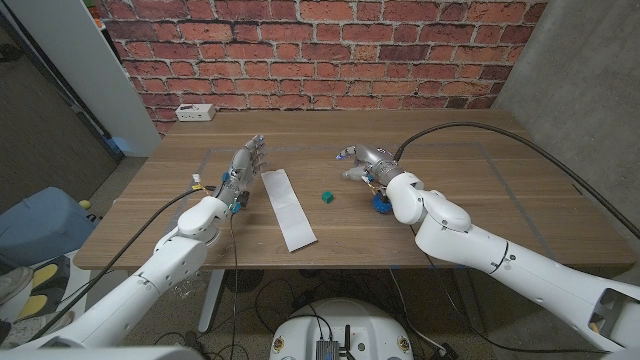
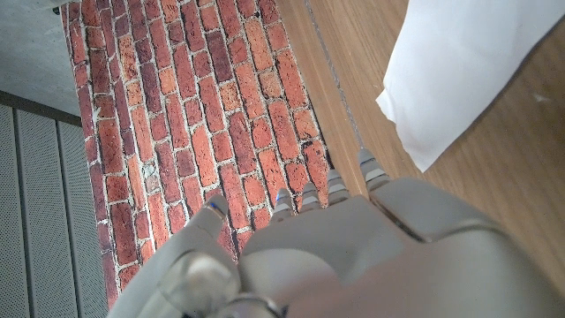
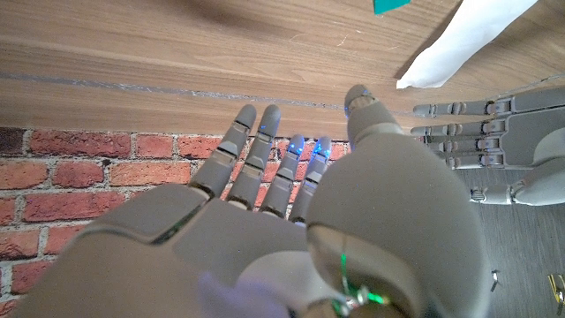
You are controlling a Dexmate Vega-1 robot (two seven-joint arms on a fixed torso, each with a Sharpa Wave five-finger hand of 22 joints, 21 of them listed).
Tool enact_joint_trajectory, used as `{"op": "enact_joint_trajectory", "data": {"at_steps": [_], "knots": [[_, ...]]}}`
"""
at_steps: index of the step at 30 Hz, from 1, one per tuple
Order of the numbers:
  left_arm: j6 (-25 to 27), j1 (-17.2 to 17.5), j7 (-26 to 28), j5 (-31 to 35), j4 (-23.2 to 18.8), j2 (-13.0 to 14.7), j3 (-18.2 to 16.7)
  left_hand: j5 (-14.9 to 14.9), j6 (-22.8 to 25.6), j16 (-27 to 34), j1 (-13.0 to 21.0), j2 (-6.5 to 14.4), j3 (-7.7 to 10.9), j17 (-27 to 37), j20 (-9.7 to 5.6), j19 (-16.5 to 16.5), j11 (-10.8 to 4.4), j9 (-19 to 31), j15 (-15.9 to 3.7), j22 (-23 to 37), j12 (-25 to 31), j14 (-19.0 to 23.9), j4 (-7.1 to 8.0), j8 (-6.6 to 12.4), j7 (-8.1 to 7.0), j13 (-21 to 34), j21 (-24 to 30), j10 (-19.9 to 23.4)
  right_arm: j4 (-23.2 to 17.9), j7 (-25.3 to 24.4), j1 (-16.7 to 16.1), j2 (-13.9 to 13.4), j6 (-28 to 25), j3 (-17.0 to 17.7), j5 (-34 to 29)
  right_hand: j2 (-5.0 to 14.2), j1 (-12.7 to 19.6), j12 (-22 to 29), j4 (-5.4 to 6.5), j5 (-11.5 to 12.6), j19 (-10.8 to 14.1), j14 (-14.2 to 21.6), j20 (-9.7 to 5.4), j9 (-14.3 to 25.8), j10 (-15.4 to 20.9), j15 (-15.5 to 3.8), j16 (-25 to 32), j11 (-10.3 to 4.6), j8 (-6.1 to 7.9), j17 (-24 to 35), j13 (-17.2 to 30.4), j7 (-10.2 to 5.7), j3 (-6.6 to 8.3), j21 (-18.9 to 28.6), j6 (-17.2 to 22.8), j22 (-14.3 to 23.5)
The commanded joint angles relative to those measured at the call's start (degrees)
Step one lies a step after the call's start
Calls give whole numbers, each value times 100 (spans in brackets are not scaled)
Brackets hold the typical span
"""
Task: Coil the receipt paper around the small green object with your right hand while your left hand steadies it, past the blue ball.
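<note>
A white strip of receipt paper (image 1: 287, 207) lies flat on the wooden table, running from the middle toward the front edge; one end (image 2: 459, 71) shows in the left wrist view and a corner (image 3: 459, 44) in the right wrist view. A small green object (image 1: 326, 196) sits just right of the strip, also seen as a teal corner (image 3: 388, 5). A blue ball (image 1: 381, 203) lies close under my right forearm. My left hand (image 1: 245, 164) is open with fingers straight, left of the paper. My right hand (image 1: 362, 160) is open, beyond the green object, holding nothing.
A small white box sits at the table's far left edge by the brick wall. A black cable (image 1: 470, 128) arcs over the right side of the table. Bare wood stretches along the far side between the hands and the wall.
</note>
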Motion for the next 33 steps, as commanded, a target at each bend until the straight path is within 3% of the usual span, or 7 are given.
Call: {"op": "enact_joint_trajectory", "data": {"at_steps": [1, 6, 10, 21, 33], "knots": [[-83, 151, 62, -7, -74, 29, -69, 47, 14, -16, -2, -50, -31, 17, 35, 34, -23, 33, 18, 20, -24, 49, 11, -12, -13, 10, -4, 20, -13, 679, 257, 87, -224, -325, -381, 65, 158, -50, -3, 52, 15, -52, 49, 9, -112, -982, -98, -7, -32, -40, 30, -31, 61, 42, -108, 25], [-76, 216, 88, -28, -110, 39, -88, 48, 21, -19, -2, -50, -34, 17, 35, 39, -24, 33, 20, 20, -27, 55, 11, -13, -18, 10, -8, 27, 0, 961, 379, 120, -330, -463, -531, 91, 258, -86, -9, 61, -21, -152, 138, 4, -207, -909, -258, 17, -76, -117, 29, -44, 106, 42, -228, 22], [-76, 258, 120, -28, -147, 43, -101, 49, 20, -22, -2, -49, -36, 17, 35, 43, -28, 33, 19, 21, -32, 56, 12, -16, -15, 10, -10, 23, 44, 1127, 457, 151, -312, -538, -598, 107, 296, -100, 0, 57, -29, -164, 156, 0, -238, -874, -348, 21, -57, -180, 20, 43, 128, 48, -196, 19], [-72, 423, 280, -41, -295, 55, -176, 51, 23, -31, -2, -46, -42, 18, 34, 48, -24, 33, 28, 21, -41, 58, 14, -21, -6, 11, -19, 28, 231, 1379, 546, 236, -78, -614, -646, 161, 296, -77, 50, 37, -52, -106, 190, -9, -160, -866, -468, 39, -57, -287, 2, 100, 156, 53, -208, 11], [-78, 753, 917, 250, -595, 57, -315, 62, 150, -10, 1, 4, -35, 19, 27, 134, -11, 34, 30, 25, -12, 162, 33, 8, 28, 12, -7, 161, 531, 1604, 670, 393, 240, -721, -715, 189, 377, -74, 27, 18, -53, -54, 197, -18, -123, -870, -556, 25, -41, -359, -16, 126, 200, 64, -168, 4]]}}
